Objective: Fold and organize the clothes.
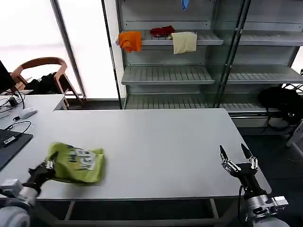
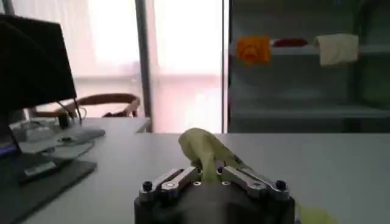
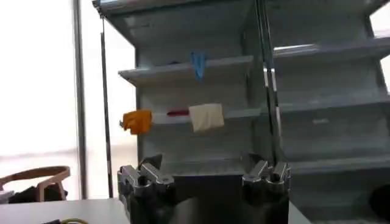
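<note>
Table [image 1: 156, 151]: grey, carries the shirt at its 8 o'clock corner.
T-shirt [image 1: 78, 163]: lime-green, bunched, pale print up.
Left gripper [image 1: 49, 166]: at the shirt's 9 o'clock edge, fingers pinched onto the fabric.
Right gripper [image 1: 237, 158]: at the table's 4 o'clock, fingers spread apart, holding nothing.

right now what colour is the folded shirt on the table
Lime green with a pale print on top; the thin soft T-shirt shows best in the head view.
</note>
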Tool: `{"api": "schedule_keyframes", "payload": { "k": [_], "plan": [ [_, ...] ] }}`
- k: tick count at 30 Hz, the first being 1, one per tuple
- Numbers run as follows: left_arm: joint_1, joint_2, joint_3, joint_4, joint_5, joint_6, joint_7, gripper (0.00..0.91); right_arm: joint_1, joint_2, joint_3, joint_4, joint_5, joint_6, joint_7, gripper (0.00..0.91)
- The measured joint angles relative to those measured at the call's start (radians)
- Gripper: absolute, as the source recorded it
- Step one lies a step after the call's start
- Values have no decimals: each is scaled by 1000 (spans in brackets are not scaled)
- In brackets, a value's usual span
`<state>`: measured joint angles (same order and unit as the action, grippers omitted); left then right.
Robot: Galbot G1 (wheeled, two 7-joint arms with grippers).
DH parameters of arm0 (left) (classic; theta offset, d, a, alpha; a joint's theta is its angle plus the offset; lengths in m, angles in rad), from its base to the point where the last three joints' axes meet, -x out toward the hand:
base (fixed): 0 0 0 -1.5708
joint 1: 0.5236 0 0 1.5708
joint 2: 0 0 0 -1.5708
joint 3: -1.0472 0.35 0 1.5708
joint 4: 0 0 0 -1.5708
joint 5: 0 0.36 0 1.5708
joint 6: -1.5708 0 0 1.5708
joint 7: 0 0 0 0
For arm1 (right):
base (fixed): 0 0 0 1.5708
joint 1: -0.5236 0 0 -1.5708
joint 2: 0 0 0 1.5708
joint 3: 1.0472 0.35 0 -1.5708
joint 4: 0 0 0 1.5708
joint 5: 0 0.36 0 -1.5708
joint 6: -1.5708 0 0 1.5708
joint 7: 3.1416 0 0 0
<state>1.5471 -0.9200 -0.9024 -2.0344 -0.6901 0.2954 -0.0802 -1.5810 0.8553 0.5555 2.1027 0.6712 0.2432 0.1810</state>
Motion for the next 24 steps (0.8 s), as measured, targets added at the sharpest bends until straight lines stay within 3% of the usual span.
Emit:
{"api": "schedule_keyframes", "payload": {
  "k": [5,10,17,24],
  "plan": [
    [-10,87,-117,0,74,2,122,0,-6,3,-1,2,-1,0,-1,907],
    [-26,120,-112,16,208,-42,272,0,-12,5,8,6,0,0,-1,907],
    [-76,59,114,101,452,-163,390,0,-16,7,10,6,-3,-4,-2,907],
    [-142,24,309,95,516,-172,394,10,-2,13,-5,6,-13,-15,-1,907]
  ]
}}
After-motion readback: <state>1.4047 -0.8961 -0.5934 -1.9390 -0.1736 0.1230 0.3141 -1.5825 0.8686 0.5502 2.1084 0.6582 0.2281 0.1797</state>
